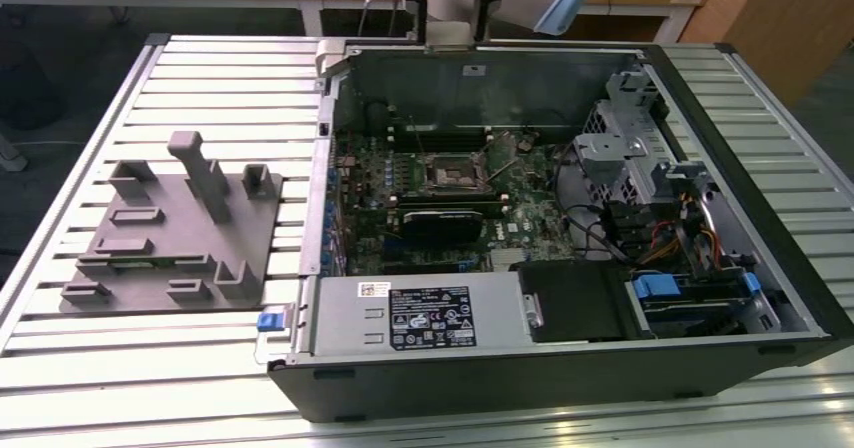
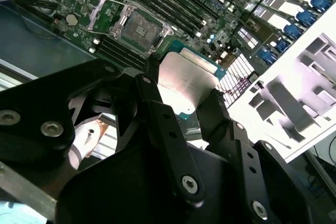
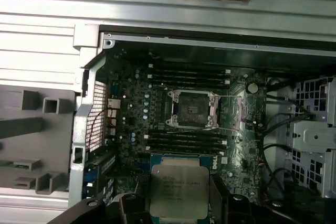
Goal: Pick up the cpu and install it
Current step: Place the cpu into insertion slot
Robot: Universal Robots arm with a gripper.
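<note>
- The cpu [image 2: 189, 74] is held in the tool [image 2: 184, 97]. Its two black fingers [image 2: 157, 114] are closed onto opposite edges of the chip, so the jaws stand only as far apart as the chip is wide.
- In the second wrist view we see the chip's silvery metal top, with a thin greenish edge showing round it.
- In the first wrist view the cpu [image 3: 178, 190] shows between the same two fingers [image 3: 227, 205], one at each side, with its top face towards the camera.
- We see the chip held up off the board [image 3: 131, 103], not resting on anything but the tool.
- The socket [image 3: 191, 109] is apart from the chip in both wrist views. Its square middle lies uncovered, with a metal frame round it.
- Rows of memory slots [image 3: 188, 141] run along the board on either side of the socket. One set of rows lies between the socket and the held chip.
- In the exterior view the computer case [image 1: 561, 368] lies open on its side on the slatted metal worktop [image 1: 200, 368], and we can make out the socket [image 1: 451, 175] near the middle of the board.
- A power supply [image 1: 414, 313] with a white label sits along the near wall of the case.
- A grey fixture block [image 1: 160, 233] rests on the worktop just beside the case, on the exterior view's left.
</note>
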